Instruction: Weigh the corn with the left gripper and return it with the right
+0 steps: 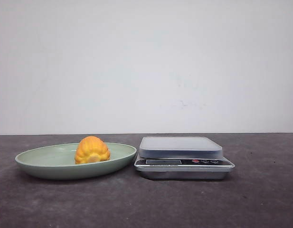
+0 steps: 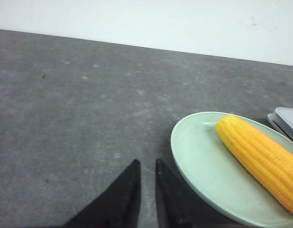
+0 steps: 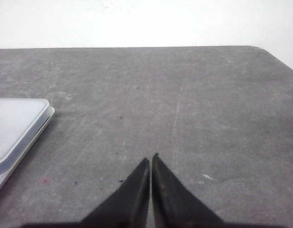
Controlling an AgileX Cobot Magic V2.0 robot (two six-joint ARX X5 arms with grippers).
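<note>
The corn [image 1: 91, 150] lies on a pale green plate [image 1: 42, 164] at the table's left; from the front I see it end-on as an orange-yellow dome. In the left wrist view the corn [image 2: 260, 154] shows as a long yellow cob across the plate [image 2: 198, 161]. My left gripper [image 2: 147, 162] hovers over bare table just beside the plate's rim, its fingers a narrow gap apart and holding nothing. My right gripper [image 3: 151, 157] is shut and empty over bare table, off to the side of the scale. Neither gripper appears in the front view.
A silver digital scale [image 1: 180, 147] with a grey square platform stands right of the plate, almost touching it. Its corner shows as the scale [image 2: 286, 121] past the plate and as the scale [image 3: 15, 128] beside the right fingers. A white wall backs the dark grey table.
</note>
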